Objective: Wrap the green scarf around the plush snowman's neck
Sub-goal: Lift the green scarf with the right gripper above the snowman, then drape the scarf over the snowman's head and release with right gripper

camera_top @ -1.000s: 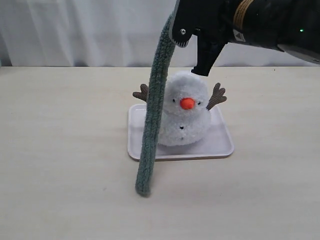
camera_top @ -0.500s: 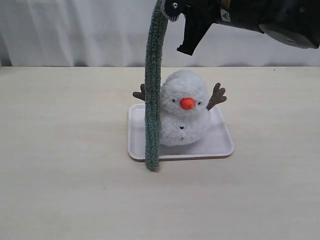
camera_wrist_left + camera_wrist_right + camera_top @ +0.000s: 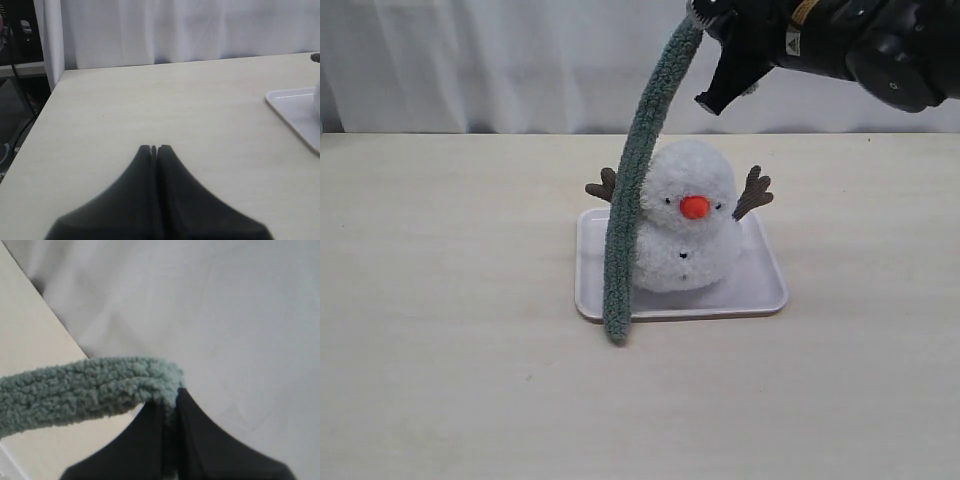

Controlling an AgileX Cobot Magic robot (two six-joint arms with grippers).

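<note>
Green scarf (image 3: pixel 625 215) hanging down exterior-left flank of plush snowman (image 3: pixel 688 250), blocking approach there. Right tool (image 3: pixel 170 402) occupying overhead space. Counter (image 3: pixel 440 300) lying open around tray (image 3: pixel 760 290).

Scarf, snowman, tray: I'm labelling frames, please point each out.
green scarf (image 3: pixel 630 200), exterior view, middle of hanging strip.
plush snowman (image 3: pixel 705 265), exterior view, lower body ball.
tray (image 3: pixel 760 282), exterior view, bare right part.
</note>
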